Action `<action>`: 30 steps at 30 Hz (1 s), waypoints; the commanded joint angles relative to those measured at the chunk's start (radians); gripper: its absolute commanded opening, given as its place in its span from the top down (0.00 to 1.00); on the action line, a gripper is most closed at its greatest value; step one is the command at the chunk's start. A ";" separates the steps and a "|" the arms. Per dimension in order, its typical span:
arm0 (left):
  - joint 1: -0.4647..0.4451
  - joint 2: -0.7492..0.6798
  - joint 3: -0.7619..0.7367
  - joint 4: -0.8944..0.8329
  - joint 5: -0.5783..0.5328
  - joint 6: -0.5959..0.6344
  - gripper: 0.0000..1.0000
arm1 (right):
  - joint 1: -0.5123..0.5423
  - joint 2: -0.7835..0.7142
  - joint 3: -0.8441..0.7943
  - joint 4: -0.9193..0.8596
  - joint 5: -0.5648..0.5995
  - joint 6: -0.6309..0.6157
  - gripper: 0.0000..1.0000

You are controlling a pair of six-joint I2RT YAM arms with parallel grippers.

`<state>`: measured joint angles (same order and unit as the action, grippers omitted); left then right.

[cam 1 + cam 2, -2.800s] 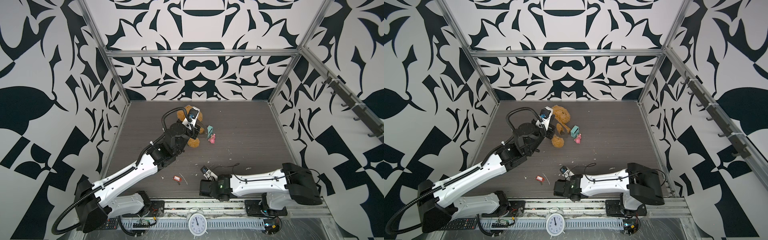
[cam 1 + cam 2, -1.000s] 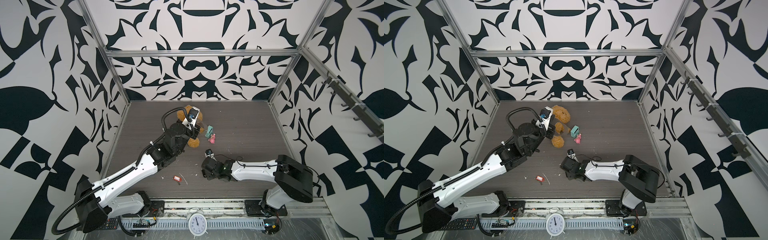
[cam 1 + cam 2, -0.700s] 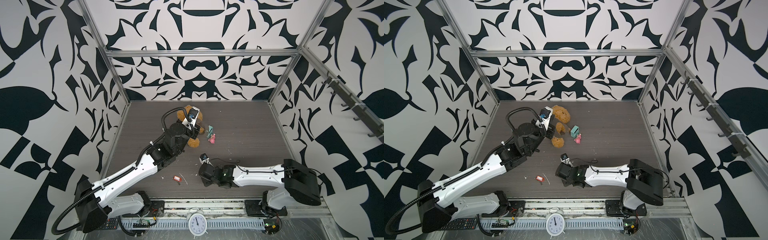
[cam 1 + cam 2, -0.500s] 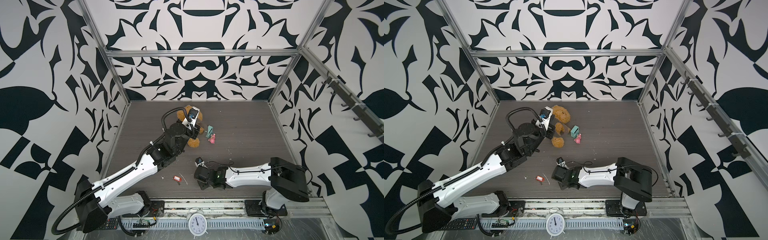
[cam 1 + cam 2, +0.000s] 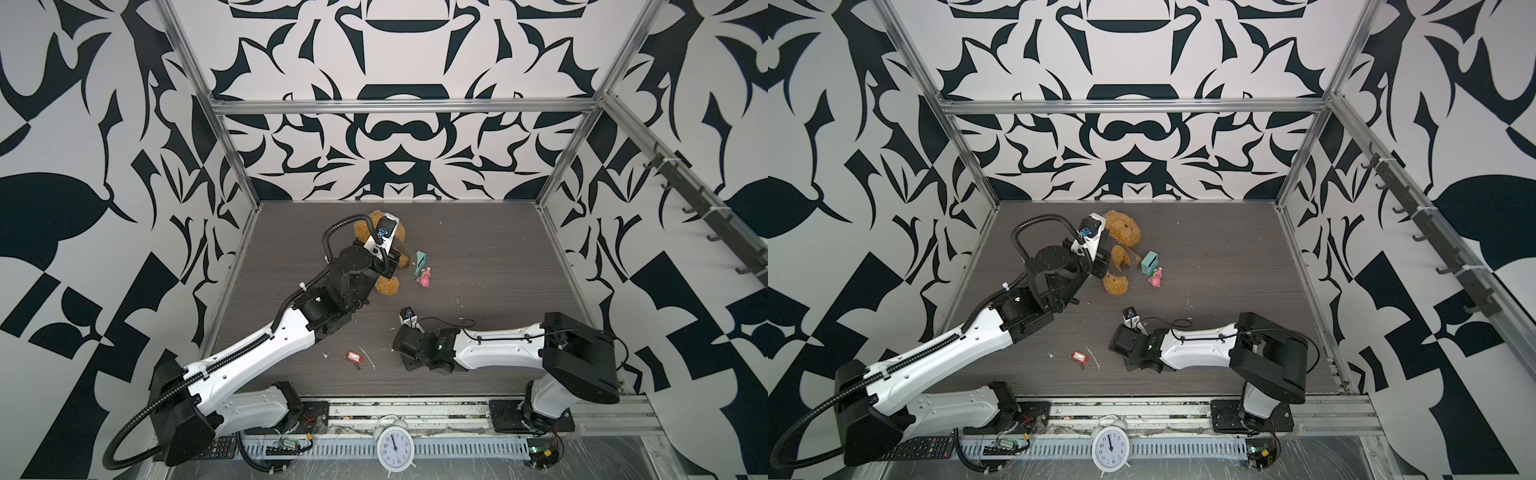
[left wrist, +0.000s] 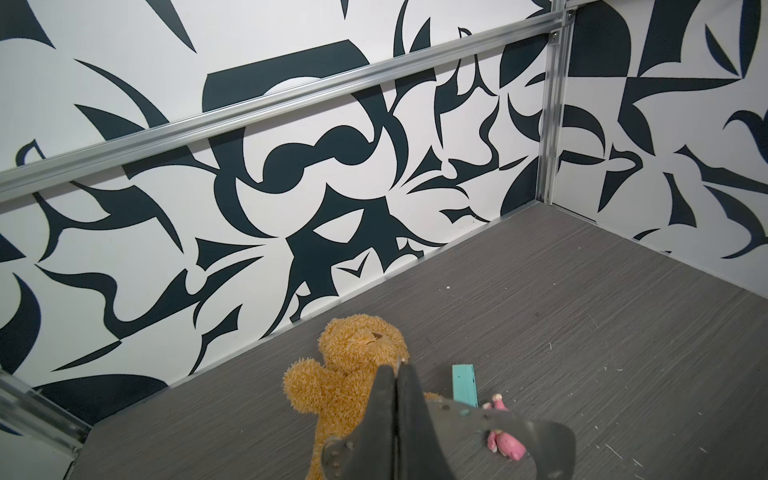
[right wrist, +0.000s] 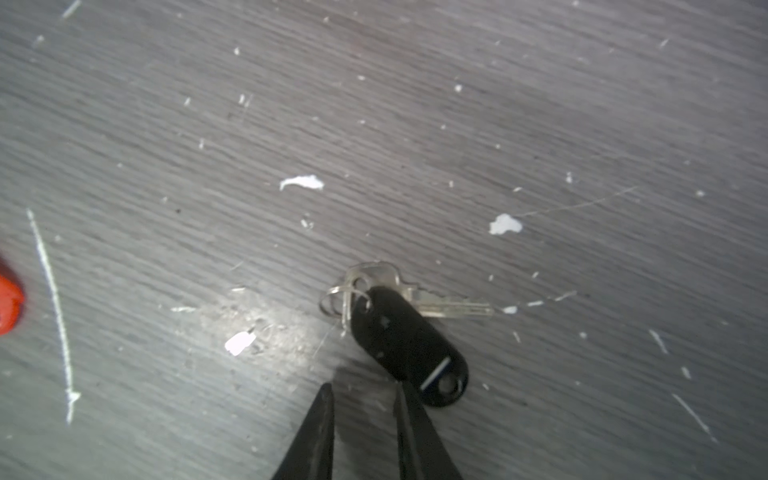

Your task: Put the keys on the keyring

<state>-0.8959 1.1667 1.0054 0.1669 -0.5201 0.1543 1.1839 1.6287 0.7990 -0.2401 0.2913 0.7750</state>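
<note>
We see the right gripper [image 7: 365,387] parted and empty beside the black fob [image 7: 409,345] and keyring [image 7: 341,300] on the table [image 7: 540,124], left gripper [image 6: 398,369] closed

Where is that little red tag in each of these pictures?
Top view: red tag on the floor near the front, between the arms.
Top view: same place.
Left wrist view: not in it.
Right wrist view: a red sliver cut off by the frame.
Shared landmark: the thin white streak beside it.
</note>
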 commanded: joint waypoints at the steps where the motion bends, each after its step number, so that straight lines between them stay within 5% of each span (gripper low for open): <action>1: 0.005 -0.022 -0.002 0.029 -0.009 -0.007 1.00 | -0.023 0.022 -0.023 -0.034 0.023 -0.009 0.74; 8: 0.005 -0.023 -0.001 0.031 -0.012 -0.004 1.00 | -0.076 0.040 -0.027 -0.042 0.053 -0.033 0.80; 30: 0.005 -0.025 -0.002 0.031 -0.014 -0.004 1.00 | -0.162 0.129 0.000 0.087 0.027 -0.093 0.75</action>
<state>-0.8959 1.1667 1.0050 0.1669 -0.5205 0.1547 1.0351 1.6978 0.8135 -0.0937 0.3553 0.7074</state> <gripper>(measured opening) 0.047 0.248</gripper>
